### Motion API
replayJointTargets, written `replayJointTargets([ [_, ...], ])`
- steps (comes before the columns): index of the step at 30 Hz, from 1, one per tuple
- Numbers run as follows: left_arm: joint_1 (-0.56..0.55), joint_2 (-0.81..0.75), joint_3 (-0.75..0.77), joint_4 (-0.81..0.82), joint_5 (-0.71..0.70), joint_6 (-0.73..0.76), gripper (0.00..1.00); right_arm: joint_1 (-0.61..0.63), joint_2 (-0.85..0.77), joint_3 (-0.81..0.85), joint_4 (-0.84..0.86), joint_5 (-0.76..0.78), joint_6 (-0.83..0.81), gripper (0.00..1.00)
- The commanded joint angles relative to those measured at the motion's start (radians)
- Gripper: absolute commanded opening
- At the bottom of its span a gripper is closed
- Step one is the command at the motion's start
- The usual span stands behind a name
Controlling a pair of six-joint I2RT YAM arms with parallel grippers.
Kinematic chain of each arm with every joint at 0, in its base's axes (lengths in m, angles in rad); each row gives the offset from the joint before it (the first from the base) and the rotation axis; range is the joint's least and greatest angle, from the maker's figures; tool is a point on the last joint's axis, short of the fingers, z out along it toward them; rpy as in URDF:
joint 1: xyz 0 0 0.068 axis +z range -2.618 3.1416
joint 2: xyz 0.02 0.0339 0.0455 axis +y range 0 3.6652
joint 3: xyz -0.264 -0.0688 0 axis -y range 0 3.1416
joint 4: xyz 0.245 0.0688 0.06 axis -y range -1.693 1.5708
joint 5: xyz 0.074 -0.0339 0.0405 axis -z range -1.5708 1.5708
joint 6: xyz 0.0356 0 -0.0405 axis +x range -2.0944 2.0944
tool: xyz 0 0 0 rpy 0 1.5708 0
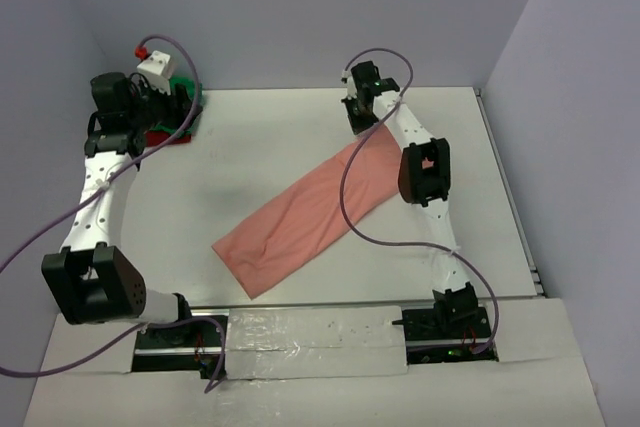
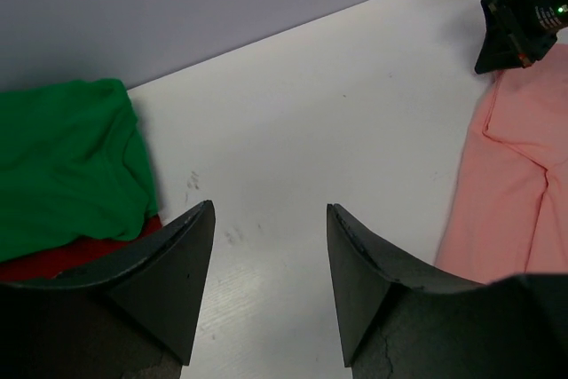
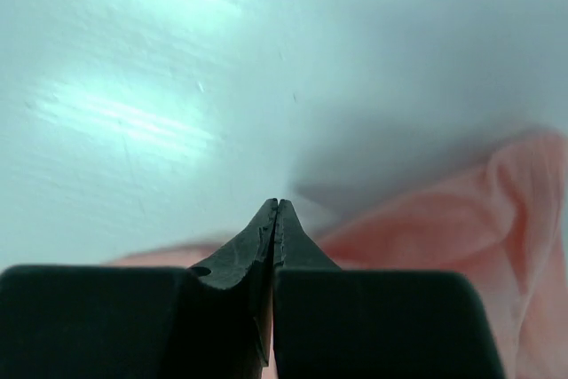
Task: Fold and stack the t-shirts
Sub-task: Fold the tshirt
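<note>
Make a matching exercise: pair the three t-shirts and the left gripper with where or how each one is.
Things:
1. green t-shirt
2. red t-shirt
3. salmon-pink t-shirt
4. left gripper

States:
A. open, above bare table
B. stretched in a long diagonal strip mid-table
C. lying on top of another shirt at the far left
D. underneath another shirt, only an edge showing

Pairs: 1-C; 2-D; 3-B; 4-A
</note>
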Motion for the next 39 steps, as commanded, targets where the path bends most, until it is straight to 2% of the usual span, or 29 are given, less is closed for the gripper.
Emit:
replayJointTargets([
  [1,0.053,-0.070,-0.017,-0.058,0.092,0.017,0.62,0.031,0.061,0.179,-0.078,-0.060,0.047,0.00],
  [5,0.089,-0.103,-0.026,-0.089,0.127,0.019,0.60,0.120,-0.063,-0.069,0.146,-0.070,-0.012,0.00],
  [10,0.116,-0.132,-0.058,-0.060,0.127,-0.013,0.60,0.209,-0.123,-0.094,0.252,0.046,-0.061,0.00],
  [11,0.118,-0.135,-0.061,-0.054,0.121,-0.012,0.60,0.218,-0.147,-0.158,0.282,0.112,-0.071,0.00],
  [13,0.119,-0.144,-0.078,-0.040,0.100,-0.007,0.60,0.235,-0.255,-0.268,0.423,0.179,-0.101,0.00],
  [16,0.119,-0.153,-0.108,-0.003,0.083,-0.013,0.60,0.241,-0.423,-0.532,0.604,0.279,-0.130,0.00],
  [18,0.119,-0.156,-0.130,0.025,0.074,-0.022,0.61,0.238,-0.532,-0.607,0.676,0.325,-0.142,0.00],
  [19,0.119,-0.159,-0.136,0.031,0.074,-0.022,0.61,0.235,-0.554,-0.644,0.672,0.338,-0.148,0.00],
  [21,0.119,-0.159,-0.156,0.046,0.071,-0.022,0.61,0.223,-0.579,-0.638,0.608,0.409,-0.139,0.00],
  [23,0.119,-0.163,-0.170,0.051,0.077,-0.018,0.61,0.199,-0.582,-0.620,0.532,0.414,-0.118,0.00],
  [27,0.119,-0.164,-0.204,0.052,0.086,-0.004,0.61,0.134,-0.553,-0.602,0.326,0.341,-0.053,0.00],
  [35,0.119,-0.153,-0.218,0.051,0.078,0.013,0.61,0.039,-0.452,-0.603,0.099,0.145,0.019,0.00],
  [39,0.121,-0.149,-0.216,0.046,0.067,0.024,0.61,0.030,-0.455,-0.649,0.037,0.112,0.024,0.00],
])
